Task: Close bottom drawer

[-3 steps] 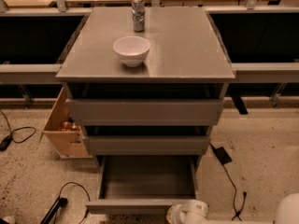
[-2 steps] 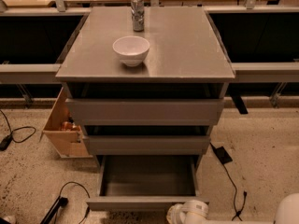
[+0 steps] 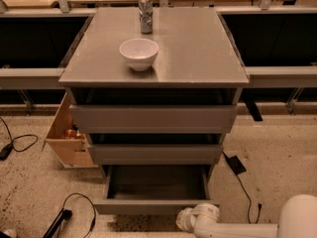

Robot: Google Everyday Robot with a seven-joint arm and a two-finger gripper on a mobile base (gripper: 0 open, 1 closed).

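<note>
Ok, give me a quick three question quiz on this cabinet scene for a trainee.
1. True or false: the bottom drawer is shut.
2. What stands behind the white bowl on the cabinet top? A) can B) mug C) plate
3. Fill in: the gripper sits low, by the bottom drawer's ____ right corner.
Key: 1 false; 2 A, the can; 3 front.

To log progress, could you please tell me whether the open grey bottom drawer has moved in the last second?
Yes. The matte-grey bottom drawer has slid inward, toward the grey middle drawer front; the white claw sits at its front edge.
</note>
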